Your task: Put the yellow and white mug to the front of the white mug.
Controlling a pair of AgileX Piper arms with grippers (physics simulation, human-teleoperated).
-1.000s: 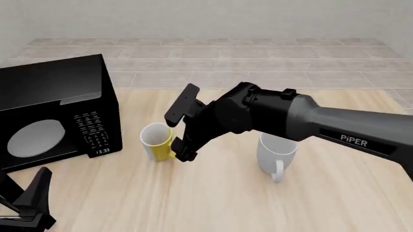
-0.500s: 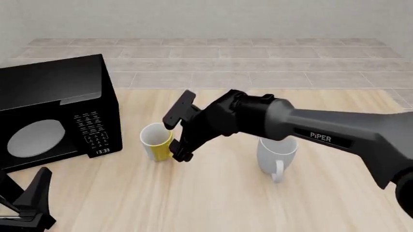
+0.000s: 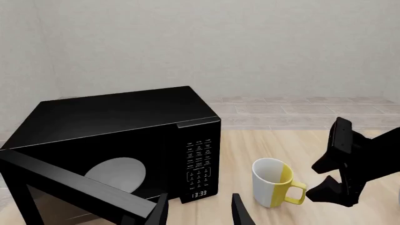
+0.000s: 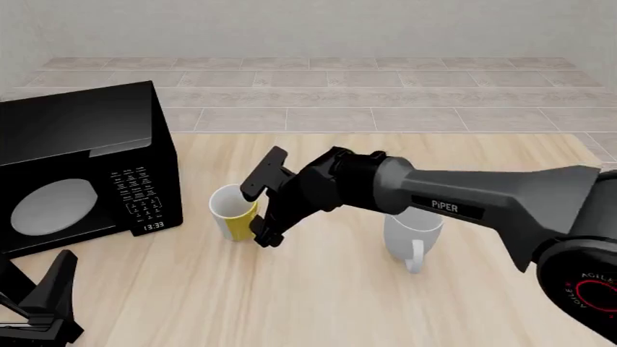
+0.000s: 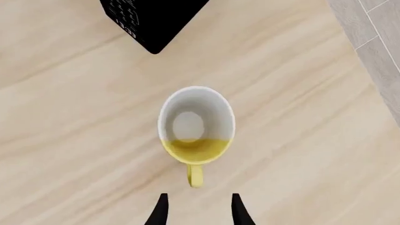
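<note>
Yellow and white mug [image 4: 231, 211] is standing upright on the wooden table [image 4: 318, 296], just right of the black microwave [image 4: 82, 163], and nothing is gripping it.

Going left to right: way down at the near left corner the left gripper [image 4: 43, 307] is low over the table with its fingers spread apart and nothing between them. From its own camera you just see the two finger tips [image 3: 160, 212] poking in, with the microwave's keypad and a 13:33 readout in front. Then the microwave with its round plate showing inside, then the yellow mug, white inside, its yellow loop handle sticking out on the side facing the right arm.

Right gripper [image 4: 265, 206] comes next, hanging just beside the mug on the handle side, jaws parted, not closed on anything. In the right wrist camera the mug [image 5: 196, 125] is seen straight down the opening, and the handle [image 5: 195, 175] sits just short of the two fingertips [image 5: 161, 211], lined up with the gap but apart from them.

Further right, partly hidden behind the grey arm, is the white mug [image 4: 412, 235], upright, handle pointing toward the near edge. The two mugs are well apart.
</note>
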